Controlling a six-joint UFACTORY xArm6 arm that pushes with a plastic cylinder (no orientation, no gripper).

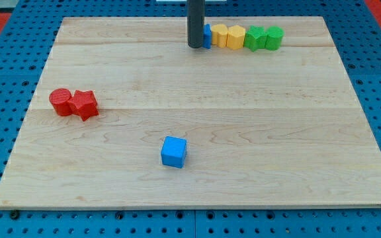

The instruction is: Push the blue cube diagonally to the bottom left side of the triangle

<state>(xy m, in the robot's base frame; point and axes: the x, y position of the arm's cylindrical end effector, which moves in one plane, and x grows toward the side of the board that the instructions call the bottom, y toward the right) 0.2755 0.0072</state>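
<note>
Closest to the camera sat the blue cube (174,151) mid-desk, well apart from my tip (195,45), a bare rod end effector holding nothing, parked beside a half-hidden blue block (207,36), so an off-center shove could've spun it off course.

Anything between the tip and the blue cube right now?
No. My tip is at the view's top beside the row of blocks; the blue cube sits alone lower down, bare board between them.
</note>
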